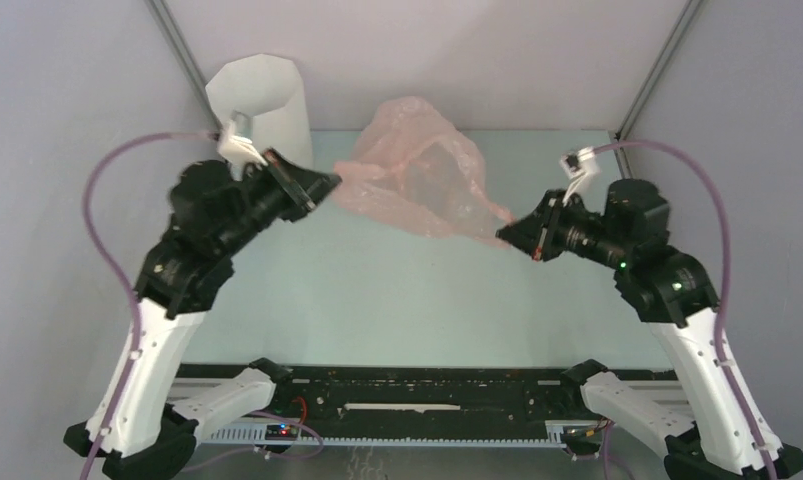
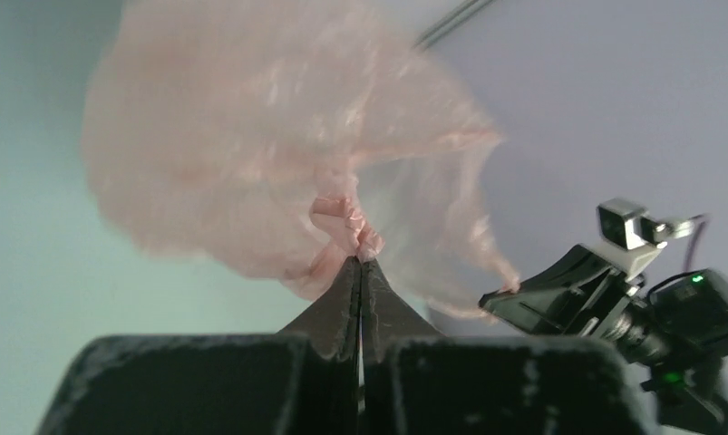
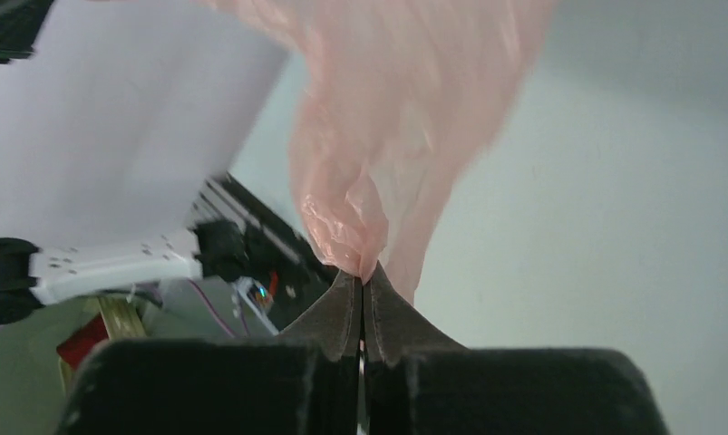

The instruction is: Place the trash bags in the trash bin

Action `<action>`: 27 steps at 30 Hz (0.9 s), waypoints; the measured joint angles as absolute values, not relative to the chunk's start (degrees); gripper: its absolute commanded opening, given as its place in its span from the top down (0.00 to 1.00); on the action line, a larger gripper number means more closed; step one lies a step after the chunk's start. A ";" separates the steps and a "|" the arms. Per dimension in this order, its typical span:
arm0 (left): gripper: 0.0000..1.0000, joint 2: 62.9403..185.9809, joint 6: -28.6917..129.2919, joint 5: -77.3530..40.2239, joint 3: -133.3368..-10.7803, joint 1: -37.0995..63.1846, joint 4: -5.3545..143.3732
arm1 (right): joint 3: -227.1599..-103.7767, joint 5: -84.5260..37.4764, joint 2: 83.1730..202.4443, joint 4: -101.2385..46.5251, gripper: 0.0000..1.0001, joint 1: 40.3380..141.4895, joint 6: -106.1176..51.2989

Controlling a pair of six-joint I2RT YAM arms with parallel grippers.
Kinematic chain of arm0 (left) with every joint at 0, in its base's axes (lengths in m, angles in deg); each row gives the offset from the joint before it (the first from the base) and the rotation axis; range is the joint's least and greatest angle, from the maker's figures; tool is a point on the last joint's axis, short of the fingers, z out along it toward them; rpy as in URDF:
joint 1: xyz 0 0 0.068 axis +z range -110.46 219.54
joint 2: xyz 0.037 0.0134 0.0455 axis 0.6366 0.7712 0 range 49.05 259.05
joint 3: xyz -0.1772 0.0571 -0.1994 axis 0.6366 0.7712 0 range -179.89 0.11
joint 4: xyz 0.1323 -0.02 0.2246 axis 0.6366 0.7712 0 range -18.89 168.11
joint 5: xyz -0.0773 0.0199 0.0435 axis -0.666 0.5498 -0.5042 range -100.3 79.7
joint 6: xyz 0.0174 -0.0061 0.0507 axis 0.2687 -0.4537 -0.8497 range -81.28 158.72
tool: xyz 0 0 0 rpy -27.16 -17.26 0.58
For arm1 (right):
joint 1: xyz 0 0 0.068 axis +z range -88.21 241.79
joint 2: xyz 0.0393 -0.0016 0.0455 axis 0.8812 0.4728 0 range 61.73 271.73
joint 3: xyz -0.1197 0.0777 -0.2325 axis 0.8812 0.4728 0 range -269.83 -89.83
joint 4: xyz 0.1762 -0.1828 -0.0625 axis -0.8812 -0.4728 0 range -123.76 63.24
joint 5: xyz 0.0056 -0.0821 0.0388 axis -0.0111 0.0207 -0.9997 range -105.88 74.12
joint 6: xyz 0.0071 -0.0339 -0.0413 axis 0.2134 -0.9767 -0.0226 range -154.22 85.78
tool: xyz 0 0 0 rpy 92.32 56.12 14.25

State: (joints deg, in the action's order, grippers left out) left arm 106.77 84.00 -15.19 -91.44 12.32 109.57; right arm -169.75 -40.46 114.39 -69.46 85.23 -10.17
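Note:
The pale-pink translucent trash bag (image 1: 417, 165) hangs in the air, stretched between my two grippers above the table. My left gripper (image 1: 329, 183) is shut on the bag's left edge; the left wrist view shows the pink plastic (image 2: 278, 154) bunched at its closed tips (image 2: 362, 263). My right gripper (image 1: 507, 233) is shut on the bag's right edge; the right wrist view shows the film (image 3: 387, 136) pinched at its tips (image 3: 364, 276). The white faceted trash bin (image 1: 260, 105) stands upright at the back left, behind my left arm.
The pale green table top (image 1: 397, 300) lies below the bag. Grey walls enclose the back and sides. A black rail with wiring (image 1: 417, 400) runs along the near edge between the arm bases. My right arm shows in the left wrist view (image 2: 632, 299).

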 measured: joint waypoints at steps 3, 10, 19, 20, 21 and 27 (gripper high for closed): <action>1.00 104.58 85.85 -15.63 -80.51 12.08 111.43 | -161.93 -40.37 112.77 -72.89 1.00 85.12 -10.08; 1.00 106.02 89.81 -16.57 -74.83 6.09 112.02 | -158.24 -41.60 111.18 -73.59 1.00 85.45 -9.86; 1.00 120.36 91.32 -16.50 -90.06 -10.48 104.91 | -158.69 -44.09 110.94 -65.81 0.90 90.82 -9.36; 1.00 122.02 91.32 -16.61 -91.37 -11.29 104.46 | -158.69 -44.07 110.98 -65.26 0.86 90.93 -9.27; 1.00 123.18 91.32 -16.78 -92.18 -11.83 104.17 | -158.69 -44.05 110.98 -64.78 0.81 91.13 -9.21; 1.00 128.89 91.47 -18.64 -95.85 -13.73 103.73 | -158.69 -41.18 110.44 -62.95 0.39 94.47 -7.90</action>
